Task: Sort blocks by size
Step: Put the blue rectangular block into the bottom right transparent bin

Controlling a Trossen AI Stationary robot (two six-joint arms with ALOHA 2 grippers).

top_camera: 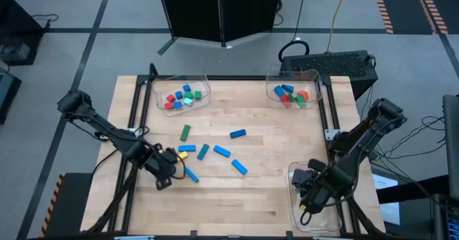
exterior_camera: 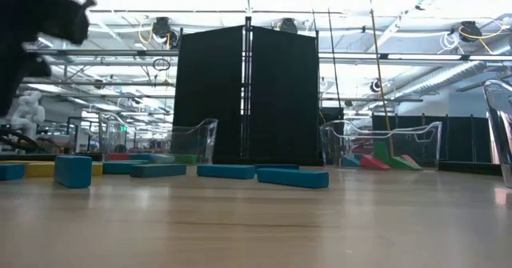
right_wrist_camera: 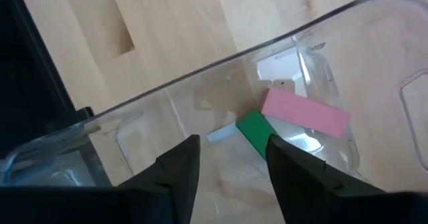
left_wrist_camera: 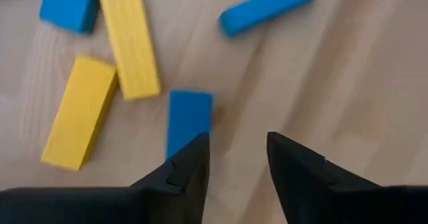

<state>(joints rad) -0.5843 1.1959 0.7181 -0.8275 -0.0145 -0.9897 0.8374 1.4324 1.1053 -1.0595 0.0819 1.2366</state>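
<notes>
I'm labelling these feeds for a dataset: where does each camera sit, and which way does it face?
High view: overhead, straight down on the table; both arms show.
Low view: tabletop height, facing the room; an arm's dark bulk upper left.
Left wrist view: above loose blocks, the left gripper open, empty.
Right wrist view: over a clear tray holding a pink block; the right gripper open.
Shared: high and left wrist views both show the yellow blocks.

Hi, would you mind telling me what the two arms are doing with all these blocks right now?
They are sorting blocks by size into clear trays. The left gripper, open and empty, hovers over loose blue and yellow blocks; a blue block lies just ahead of its fingertips. The right gripper, open, sits above the near-right tray, which holds a pink block and a green block. Two far trays already hold small blocks.
</notes>
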